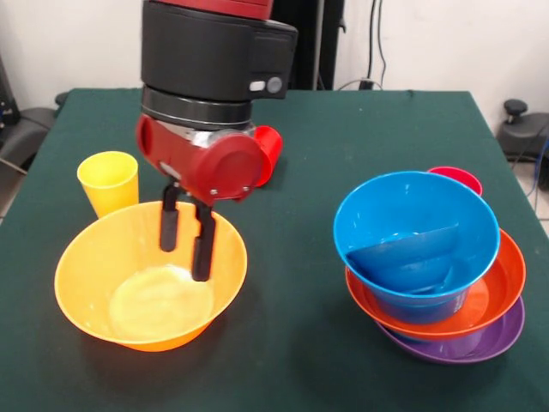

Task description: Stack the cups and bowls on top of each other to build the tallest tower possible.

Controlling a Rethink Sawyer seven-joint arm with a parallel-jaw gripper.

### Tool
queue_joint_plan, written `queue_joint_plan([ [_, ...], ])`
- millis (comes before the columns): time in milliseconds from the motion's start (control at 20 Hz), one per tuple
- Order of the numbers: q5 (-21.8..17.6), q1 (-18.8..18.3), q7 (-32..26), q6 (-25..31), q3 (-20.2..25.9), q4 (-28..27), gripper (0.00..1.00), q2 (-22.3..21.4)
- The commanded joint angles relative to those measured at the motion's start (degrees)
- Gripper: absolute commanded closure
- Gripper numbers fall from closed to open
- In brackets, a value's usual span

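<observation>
Dark green cloth covers the table [343, 154], which runs from the pale wall at the top down past the bottom edge; black cables hang against that wall, and dark chair or stand parts show beyond the left and right table edges. From the front view, the only one given, the red and black arm comes down at upper left and its gripper [185, 233] hangs inside the mouth of the huge orange bowl [111, 257], the 2 black fingers [202, 249] set a narrow gap apart and holding nothing, their tips above the bowl's pale floor. That bowl sits close to the near left part of the table, with little cloth left between it and the left edge. Just behind it on the left stands the yellow cup [109, 183], upright, its base hidden by the bowl's rim. A red cup [268, 154] stands upright behind the wrist, partly covered by it. At right stands the tower [433, 266]: a purple bowl [480, 342] lowest, a red-orange bowl [497, 287] nested in it, blue bowls [412, 232] on top, an inner one tilted within the outer. A pinkish-red cup [456, 178] peeks over the blue rim behind. Between orange bowl and tower lies a broad open strip of cloth, and the far middle is open too.
</observation>
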Motion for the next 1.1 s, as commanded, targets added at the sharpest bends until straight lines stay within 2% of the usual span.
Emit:
queue_joint_plan([
  [50, -5.4, 1.4, -9.7, 10.0, 8.9, 9.1, 0.00, -1.0],
  [400, -6.2, 2.1, -10.5, 12.5, 10.1, 12.7, 0.00, -2.6],
  [700, -7.9, 1.5, -11.4, 10.6, 10.5, 15.0, 0.00, -2.6],
  [1100, -11.7, -0.1, -10.3, 7.2, 10.8, 9.9, 0.00, 2.8],
])
